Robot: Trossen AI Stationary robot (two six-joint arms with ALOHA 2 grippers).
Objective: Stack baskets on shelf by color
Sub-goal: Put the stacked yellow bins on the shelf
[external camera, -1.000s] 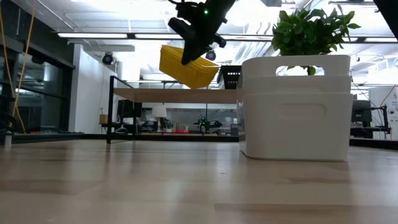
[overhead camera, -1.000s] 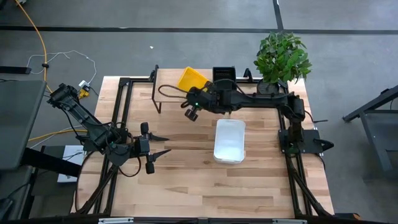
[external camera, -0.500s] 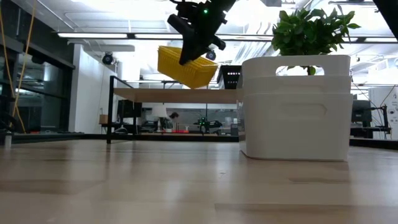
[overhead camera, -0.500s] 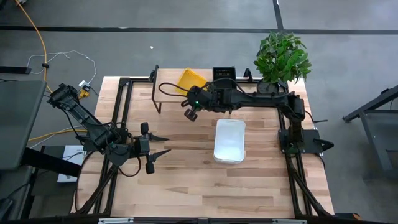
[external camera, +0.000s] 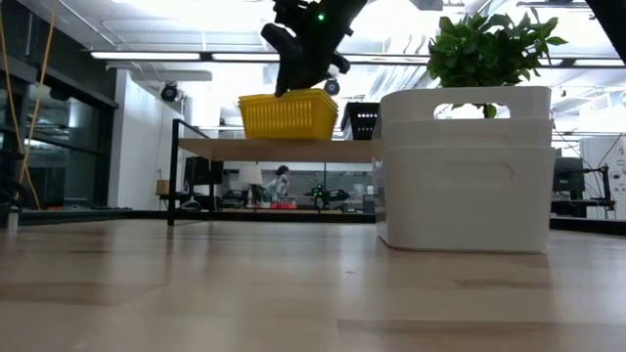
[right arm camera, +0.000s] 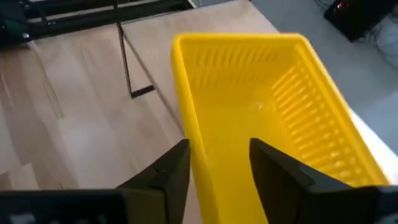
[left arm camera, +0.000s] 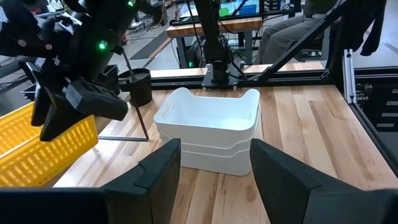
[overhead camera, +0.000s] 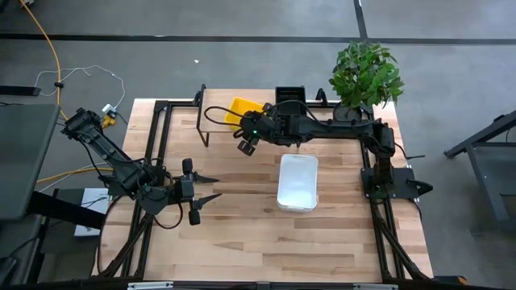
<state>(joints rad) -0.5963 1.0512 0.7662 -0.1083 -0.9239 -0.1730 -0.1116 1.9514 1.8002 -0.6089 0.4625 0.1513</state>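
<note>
Item: large light-wood tabletop (overhead camera: 242,234). We note nothing altered on it.

Item: low shelf with a light wood top on thin black legs (external camera: 225,149), at the far edge of the table. It now carries the yellow basket, which half a second ago hung tilted above it.

Item: two solid white rectangular plastic baskets, nested one in the other (overhead camera: 297,181), on the tabletop in front of the shelf (unchanged, not yet shelved).

Item: yellow rectangular plastic basket with slotted walls (external camera: 289,114). We see it levelled out and, as far as the low view tells, resting flat on the shelf top; a second ago it was raised and canted. We judge the yellow placement all but finished.

Item: small black grid-walled basket (external camera: 360,119), on the shelf just beside the yellow one, toward the green potted plant (overhead camera: 367,72).

Item: right gripper (right arm camera: 214,168), over the shelf, its fingers astride the near wall of the yellow basket. They are opening and have let go of it.

Item: left gripper (overhead camera: 203,196), waiting above the tabletop on the left side, fingers spread apart and holding nothing.
</note>
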